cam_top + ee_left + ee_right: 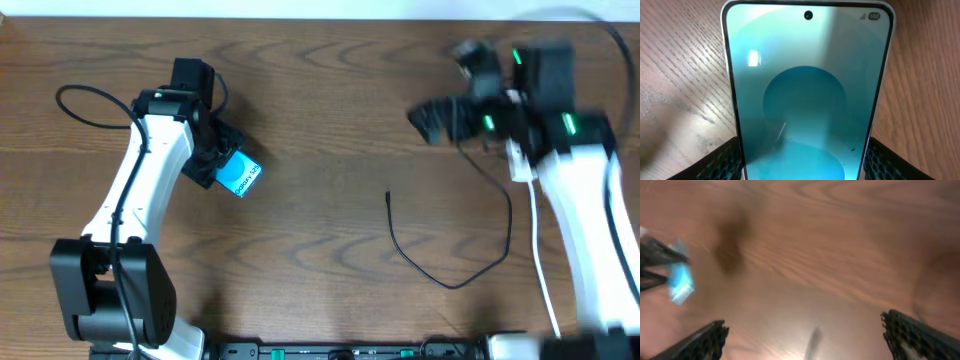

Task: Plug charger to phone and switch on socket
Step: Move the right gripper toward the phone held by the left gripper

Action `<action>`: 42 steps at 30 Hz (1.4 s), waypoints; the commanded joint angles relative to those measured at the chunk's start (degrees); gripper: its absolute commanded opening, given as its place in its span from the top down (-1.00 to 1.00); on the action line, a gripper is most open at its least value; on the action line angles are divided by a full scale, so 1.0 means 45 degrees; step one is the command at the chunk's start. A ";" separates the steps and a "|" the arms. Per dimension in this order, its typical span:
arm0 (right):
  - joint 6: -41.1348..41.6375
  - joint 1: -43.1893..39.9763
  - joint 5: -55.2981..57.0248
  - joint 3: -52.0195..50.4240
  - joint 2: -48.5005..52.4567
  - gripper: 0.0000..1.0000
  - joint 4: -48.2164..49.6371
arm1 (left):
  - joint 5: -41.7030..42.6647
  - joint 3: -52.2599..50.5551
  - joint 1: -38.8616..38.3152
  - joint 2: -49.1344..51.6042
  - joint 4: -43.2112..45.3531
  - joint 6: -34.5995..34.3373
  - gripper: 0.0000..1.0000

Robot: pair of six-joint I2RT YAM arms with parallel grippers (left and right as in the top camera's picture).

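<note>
1. The phone (807, 100) is clamped screen-up in the left end effector (212, 160), left of centre over the table (320, 80).
2. The right end effector (802, 321) is spread wide and holds nothing. It is seen blurred over the far right of the table.
3. The charger (455, 283) lies looped on the table between the arms, with its plug tip (389, 197) pointing away from the robot.
4. The step in hand is judged to be grasping the plug tip. It should be gripped close behind the tip, so little limp cable is left to buckle.
5. The phone's port edge is not shown, so alignment should be checked before pushing.
</note>
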 commanded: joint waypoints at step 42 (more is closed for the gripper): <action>0.5790 0.5100 -0.6649 0.1991 0.6761 -0.99 0.4119 | 0.5965 0.0024 0.0627 0.0019 0.0330 -0.7514 0.85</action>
